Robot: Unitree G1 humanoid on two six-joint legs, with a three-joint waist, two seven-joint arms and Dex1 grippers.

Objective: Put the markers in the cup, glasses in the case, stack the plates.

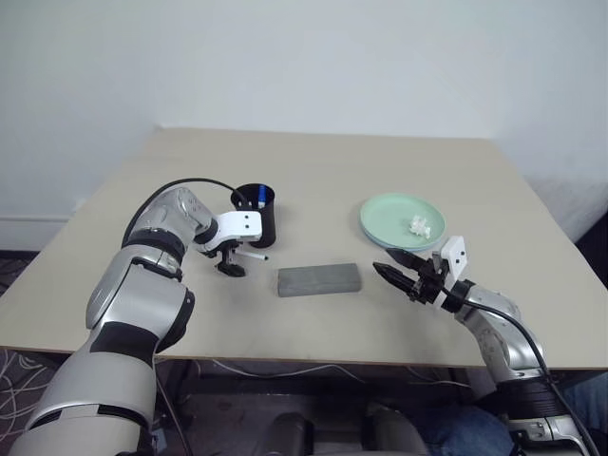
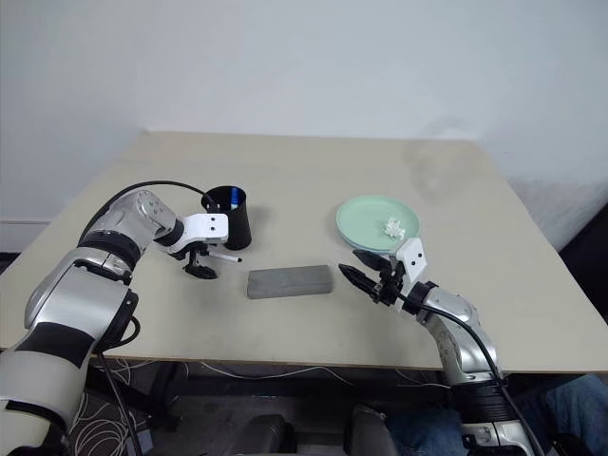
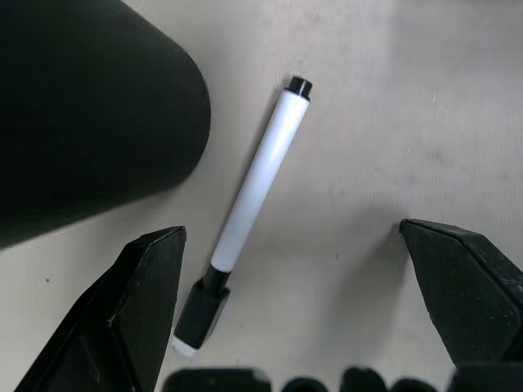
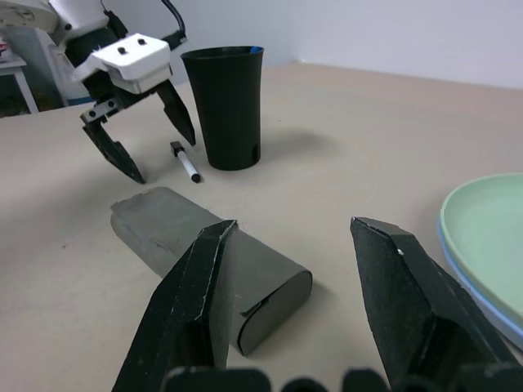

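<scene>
Pale beige tabletop [image 1: 323, 171], set close to a white wall. Black cup [image 1: 256, 214] stands upright left of centre; a white marker with a black cap [image 3: 245, 212] lies flat just beside its base, apart from it, and a blue-capped marker [image 1: 259, 198] shows inside the cup. Grey case [image 1: 319, 279] lies flat, lid closed, near the front middle; to its right, well apart, a mint green plate [image 1: 394, 214] sits stacked on a light blue plate [image 4: 482, 306], crumpled white paper [image 1: 419, 226] on top.
</scene>
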